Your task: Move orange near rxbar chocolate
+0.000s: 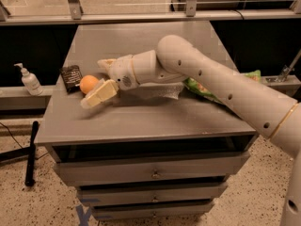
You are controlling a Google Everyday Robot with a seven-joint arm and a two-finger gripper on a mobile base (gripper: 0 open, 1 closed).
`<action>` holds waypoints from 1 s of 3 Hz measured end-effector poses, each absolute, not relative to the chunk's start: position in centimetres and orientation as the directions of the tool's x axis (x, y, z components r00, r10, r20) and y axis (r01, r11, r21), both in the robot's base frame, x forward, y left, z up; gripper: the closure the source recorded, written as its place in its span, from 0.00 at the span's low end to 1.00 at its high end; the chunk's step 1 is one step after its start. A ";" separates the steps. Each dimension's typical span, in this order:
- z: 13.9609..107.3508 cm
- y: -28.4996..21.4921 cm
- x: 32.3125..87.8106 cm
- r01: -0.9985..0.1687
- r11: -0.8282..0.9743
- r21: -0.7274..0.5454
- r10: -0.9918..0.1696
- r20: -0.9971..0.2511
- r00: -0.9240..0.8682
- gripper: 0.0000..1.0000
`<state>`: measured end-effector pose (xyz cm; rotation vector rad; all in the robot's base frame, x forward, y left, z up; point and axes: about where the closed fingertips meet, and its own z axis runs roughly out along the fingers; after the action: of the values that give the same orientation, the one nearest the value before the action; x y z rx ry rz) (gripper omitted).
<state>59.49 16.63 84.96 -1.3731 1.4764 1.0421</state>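
So the white robot arm reaches in from the right across the grey metal counter (141,121), and the cream two-finger gripper (92,83) sits low over the counter's left part with its fingers spread wide apart, not pinching anything. The small round orange fruit (88,84) is right in the gap between the two fingers, resting on the counter; the lower finger looks like it's right up against it, but I honestly can't tell if it's touching. Just past the gripper's tips, on the far side of the orange from the wrist, lies the flat dark brown-black rxbar chocolate wrapper (71,77), just beside the orange near the counter's left edge. Back behind the gripper, partly under the forearm, there's a crinkly green snack bag (205,89) well apart from the fruit. Further out beyond the bar, off the counter on a ledge, stands a white pump soap bottle (30,81).
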 end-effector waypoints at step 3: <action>88.4 5.1 67.4 -0.981 0.173 -0.088 -0.345 -0.938 0.024 0.00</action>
<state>67.40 5.09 88.43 -1.3369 1.4961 0.8415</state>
